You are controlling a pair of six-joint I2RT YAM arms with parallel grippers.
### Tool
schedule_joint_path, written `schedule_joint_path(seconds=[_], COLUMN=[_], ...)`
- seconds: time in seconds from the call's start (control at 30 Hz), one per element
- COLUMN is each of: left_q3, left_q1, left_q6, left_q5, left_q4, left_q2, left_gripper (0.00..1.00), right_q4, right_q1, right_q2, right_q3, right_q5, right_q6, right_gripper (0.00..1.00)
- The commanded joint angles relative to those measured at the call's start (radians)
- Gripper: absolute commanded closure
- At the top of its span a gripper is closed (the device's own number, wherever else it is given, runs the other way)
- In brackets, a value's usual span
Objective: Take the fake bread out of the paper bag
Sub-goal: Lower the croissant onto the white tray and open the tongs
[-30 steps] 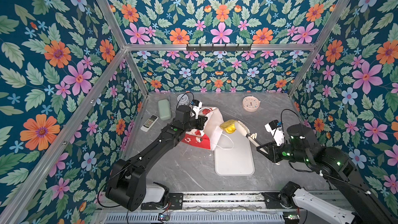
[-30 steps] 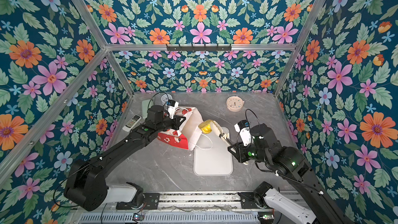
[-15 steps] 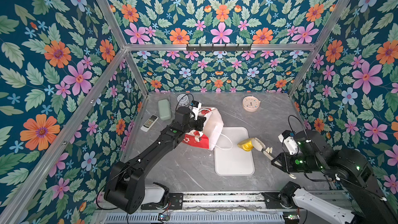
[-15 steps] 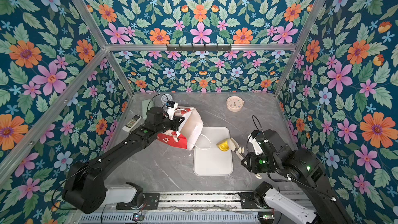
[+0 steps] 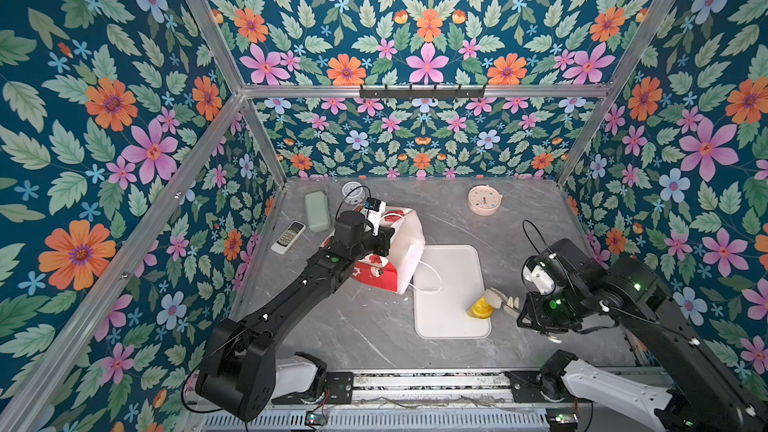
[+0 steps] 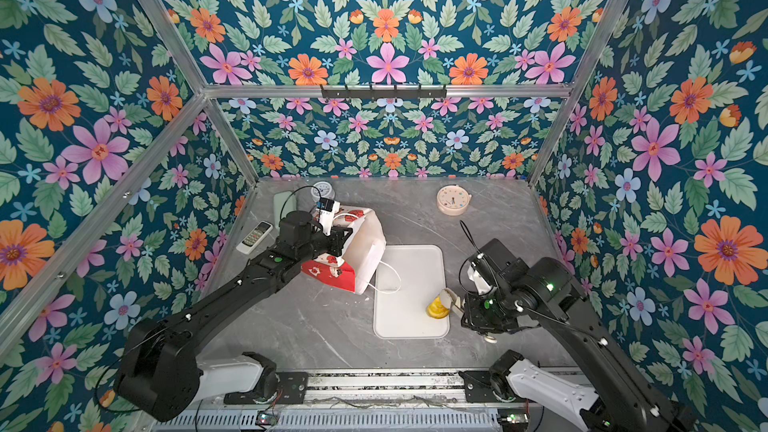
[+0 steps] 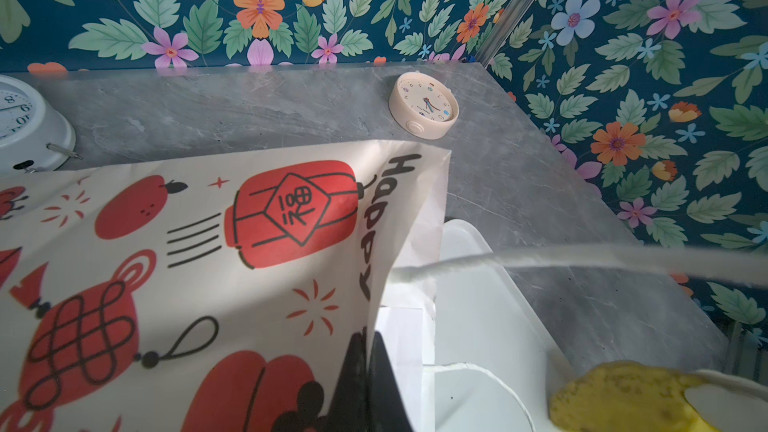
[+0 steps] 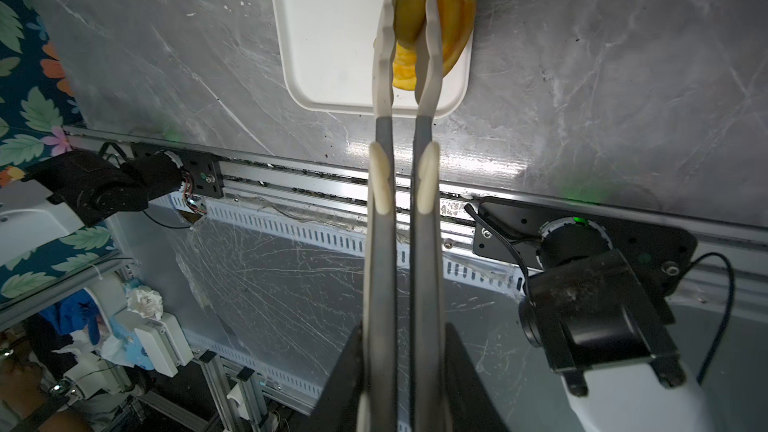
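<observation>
While my right gripper point(image 8: 409, 2) clamps the fake bread point(image 8: 455, 14) near the edge of the tray point(image 8: 332, 35), I lower gently before releasing; left gripper point(image 7: 365, 351), closed, pinches the paper bag point(image 7: 208, 243).

A white tray point(image 5: 449, 268) lay flat on the grey marble counter point(image 5: 365, 326), its near corner right under the right jaws, on the side away from the left jaws. Well beyond the right jaws, close to the back wall, sat a cream round clock point(image 5: 483, 200), its face showing. Behind the left jaws stood a white alarm clock point(image 5: 352, 192), a pale green case point(image 5: 317, 211) just beside it, and a white remote point(image 5: 288, 237) further out to the side of those jaws. A black hook rail point(image 5: 422, 91) ran along the frame high above both.
</observation>
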Motion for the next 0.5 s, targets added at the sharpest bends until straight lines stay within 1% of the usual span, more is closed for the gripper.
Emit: schedule_joint_path(seconds=[0.0, 0.2, 0.33, 0.47], left_q3=[-0.007, -0.021, -0.030, -0.035], left_q1=[0.002, 0.002, 0.002, 0.001], left_q6=[0.017, 0.011, 0.002, -0.004], left_q5=[0.002, 0.019, 0.033, 0.046], left_q4=[0.049, 0.068, 0.083, 0.093], left_q2=[-0.016, -0.032, -0.033, -0.034], left_gripper=[1.00, 1.00, 1.00, 1.00], right_q4=[-0.038, 0.022, 0.092, 0.159], right_q1=[0.002, -0.003, -0.025, -0.052], right_q2=[0.051, 0.179, 0.242, 0.300], right_q3=[0.026, 0.122, 0.136, 0.137], right_q5=[0.030, 0.066, 0.077, 0.058], right_q6=[-0.041, -0.089, -0.117, -0.144], right_gripper=[1.00, 1.00, 1.00, 0.97])
